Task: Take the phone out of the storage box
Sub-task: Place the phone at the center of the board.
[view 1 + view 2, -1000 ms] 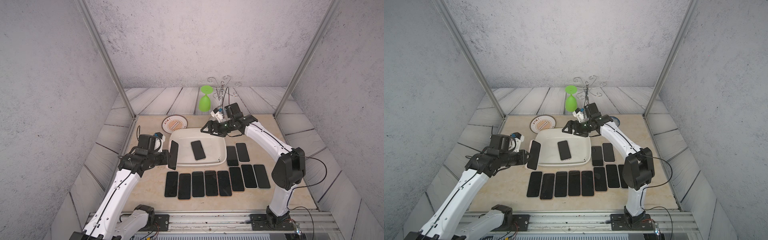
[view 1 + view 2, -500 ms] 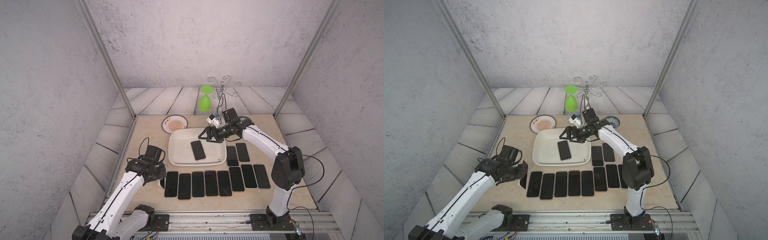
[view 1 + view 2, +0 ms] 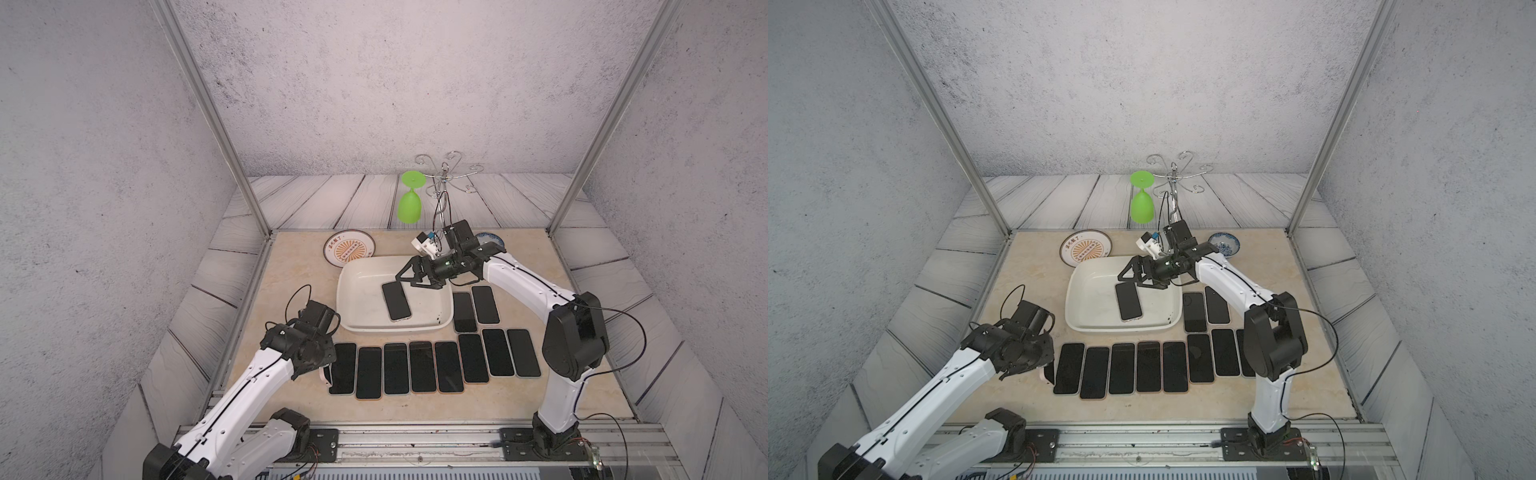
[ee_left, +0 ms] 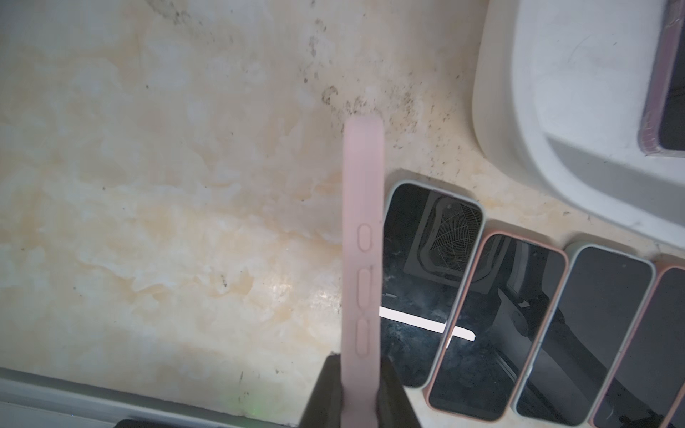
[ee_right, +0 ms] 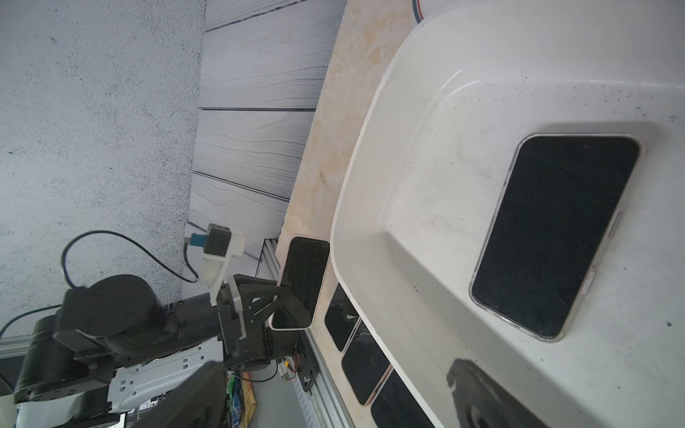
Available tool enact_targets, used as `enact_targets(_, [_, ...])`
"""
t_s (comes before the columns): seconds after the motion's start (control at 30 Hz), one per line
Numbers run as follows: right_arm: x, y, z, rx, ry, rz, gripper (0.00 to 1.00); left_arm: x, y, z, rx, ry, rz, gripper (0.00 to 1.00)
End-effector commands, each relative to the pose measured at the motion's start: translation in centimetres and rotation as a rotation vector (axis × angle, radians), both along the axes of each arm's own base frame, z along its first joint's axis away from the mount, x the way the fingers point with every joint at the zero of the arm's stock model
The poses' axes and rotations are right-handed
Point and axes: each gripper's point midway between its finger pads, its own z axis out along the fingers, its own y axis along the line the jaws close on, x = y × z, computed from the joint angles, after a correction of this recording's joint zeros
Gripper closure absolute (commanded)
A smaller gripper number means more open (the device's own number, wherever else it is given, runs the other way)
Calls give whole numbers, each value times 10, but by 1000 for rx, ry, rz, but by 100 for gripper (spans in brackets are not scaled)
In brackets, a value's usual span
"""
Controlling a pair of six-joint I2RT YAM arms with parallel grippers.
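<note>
Left end effector (image 4: 357,367) clamped on pink-cased phone (image 4: 363,229), edge-on; grip hidden beneath wrist in both top views. Right end effector (image 3: 415,279) spread wide over storage box (image 3: 353,307), frame centre; black phone (image 3: 397,301) flat inside, contact unclear.

Left jaws clamped on pink-cased phone (image 4: 363,241), held edge-on over beige tabletop (image 4: 166,185); just beside it, row of phones (image 4: 500,333) lying screen-up; storage box (image 4: 519,111) corner beyond, another phone (image 4: 663,74) inside

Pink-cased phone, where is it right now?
In the left wrist view the pink-cased phone is held on edge by the left gripper, beside the leftmost phone of the front row.
</note>
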Motion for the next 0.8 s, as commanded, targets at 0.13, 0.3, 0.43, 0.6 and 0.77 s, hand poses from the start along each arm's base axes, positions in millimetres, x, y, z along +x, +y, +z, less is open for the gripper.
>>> enact_targets(0.13, [-3, 5, -10, 13, 34, 24, 1, 6, 6, 2, 57, -101, 13, 100])
enact_targets(0.3, [-5, 8, -14, 9, 42, 35, 1, 4, 4, -3, 91, -99, -29, 100])
enact_targets(0.43, [-7, 7, -18, 1, 50, 42, 1, 2, 3, -6, 123, -99, -62, 100])
enact_targets(0.6, [-8, 8, -19, 3, 52, 49, 1, 1, 5, -7, 175, -114, -80, 100])
enact_targets(0.77, [-9, 9, -22, 0, 58, 54, 1, 0, 6, -8, 194, -111, -88, 100])
